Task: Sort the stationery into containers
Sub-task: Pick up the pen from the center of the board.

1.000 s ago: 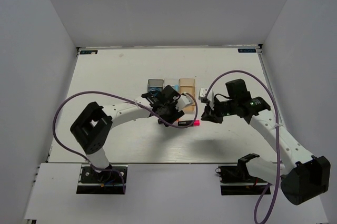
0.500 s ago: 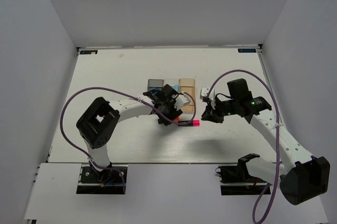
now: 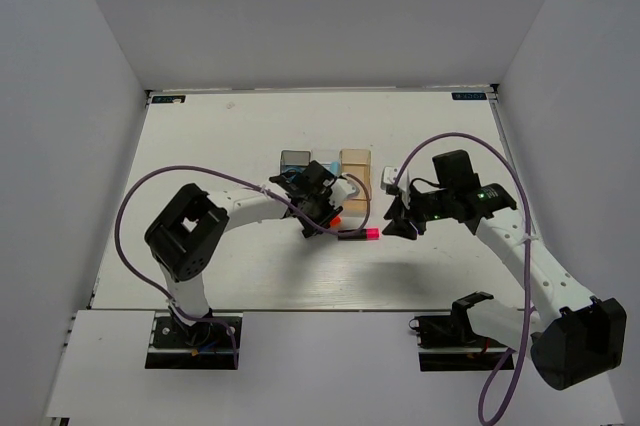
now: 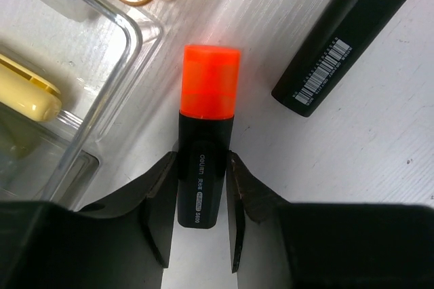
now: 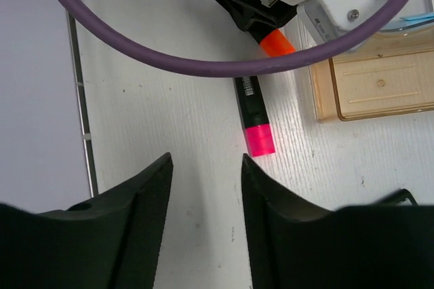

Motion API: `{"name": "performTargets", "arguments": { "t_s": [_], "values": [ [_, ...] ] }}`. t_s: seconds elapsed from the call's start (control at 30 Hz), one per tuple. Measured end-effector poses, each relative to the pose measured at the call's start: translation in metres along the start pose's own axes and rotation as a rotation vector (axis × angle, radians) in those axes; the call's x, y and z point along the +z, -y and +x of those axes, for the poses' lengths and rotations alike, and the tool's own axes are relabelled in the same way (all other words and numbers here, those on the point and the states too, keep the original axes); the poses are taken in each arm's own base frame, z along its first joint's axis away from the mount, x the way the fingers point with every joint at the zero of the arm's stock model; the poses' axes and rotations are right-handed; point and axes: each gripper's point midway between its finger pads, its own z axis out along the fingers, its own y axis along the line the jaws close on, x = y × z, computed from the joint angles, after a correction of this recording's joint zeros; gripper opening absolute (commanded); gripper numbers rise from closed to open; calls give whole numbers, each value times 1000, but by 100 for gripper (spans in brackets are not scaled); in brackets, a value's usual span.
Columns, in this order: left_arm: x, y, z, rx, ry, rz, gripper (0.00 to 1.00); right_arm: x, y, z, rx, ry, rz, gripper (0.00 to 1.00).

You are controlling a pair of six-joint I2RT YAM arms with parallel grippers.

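My left gripper (image 3: 320, 216) (image 4: 203, 159) is shut on the black body of an orange-capped highlighter (image 4: 207, 133) (image 3: 335, 218), low at the table beside the clear bin (image 4: 108, 45) (image 3: 324, 159). A pale yellow stick (image 4: 27, 92) lies in that bin. A pink-capped highlighter (image 3: 360, 234) (image 5: 252, 109) (image 4: 339, 38) lies on the table just right of it. My right gripper (image 3: 400, 224) (image 5: 203, 160) is open and empty, above the table a little right of the pink cap. The smoky grey bin (image 3: 294, 159) and the tan bin (image 3: 354, 161) (image 5: 373, 85) flank the clear one.
The right gripper's white camera mount is right of the tan bin. The left arm's purple cable (image 5: 203, 65) arcs across the right wrist view. White walls enclose the table on three sides.
The left gripper has shifted slightly left and back by the bins, and the orange cap now shows beside it. The right gripper has barely moved; the pink highlighter stays put.
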Motion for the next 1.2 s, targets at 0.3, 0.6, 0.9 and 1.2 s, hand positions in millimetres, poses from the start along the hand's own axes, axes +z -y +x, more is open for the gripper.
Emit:
{"name": "performTargets", "arguments": {
  "t_s": [0.3, 0.6, 0.9, 1.2],
  "values": [
    [1, 1, 0, -13, 29, -20, 42, -2, -1, -2, -5, 8, 2, 62],
    [3, 1, -2, -11, 38, -53, 43, -5, -1, -4, -12, 15, 14, 64],
    [4, -1, -1, -27, 45, -67, 36, -5, -1, -4, -13, 16, 16, 64],
    [3, 2, -2, -29, 45, -66, 0, -6, -1, -5, -17, 18, 19, 64]
  ]
}}
